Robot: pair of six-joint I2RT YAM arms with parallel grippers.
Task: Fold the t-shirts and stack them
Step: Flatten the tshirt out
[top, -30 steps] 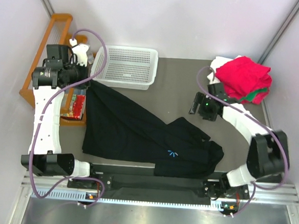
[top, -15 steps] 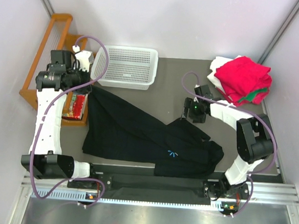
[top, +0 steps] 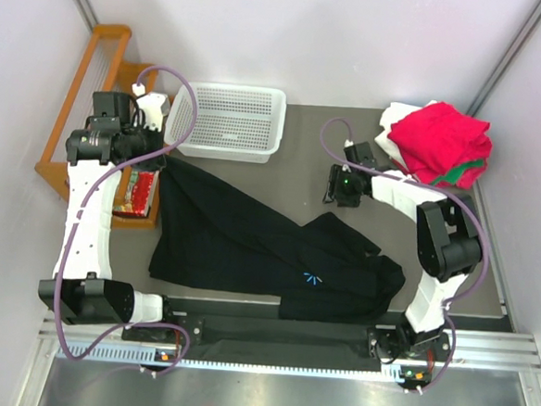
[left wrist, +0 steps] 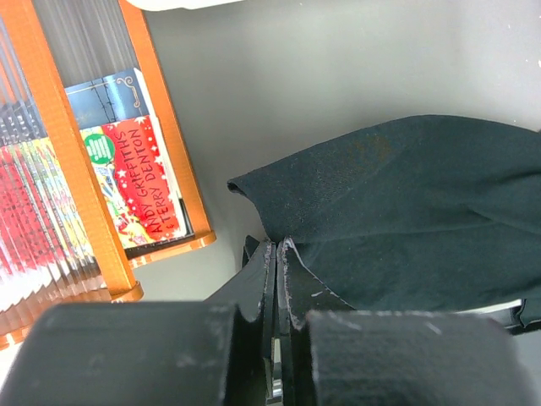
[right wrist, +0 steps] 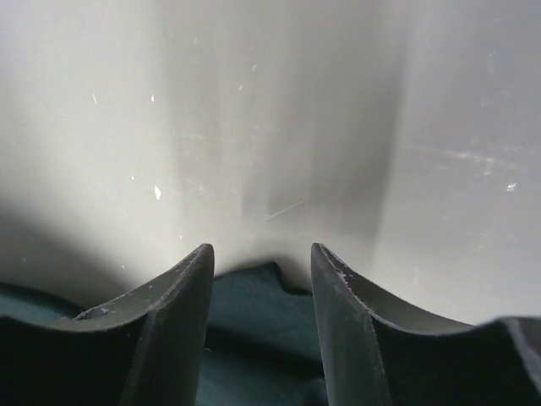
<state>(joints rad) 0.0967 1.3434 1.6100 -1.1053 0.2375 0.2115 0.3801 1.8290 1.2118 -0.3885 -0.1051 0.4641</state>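
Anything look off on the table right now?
The black shirt lies skewed and rumpled, bunched on its right side, one corner pinched in the left gripper. Nothing looks spilled or damaged.

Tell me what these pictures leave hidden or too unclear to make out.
- Top view: the red shirt covers the folded pile, so the white shirt and green shirt show only edges.
- Left wrist view: most of the book is hidden behind the orange rack.
- Right wrist view: whether the right jaws touch the black shirt is unclear. Its tip sits between them and the rest is off-frame.
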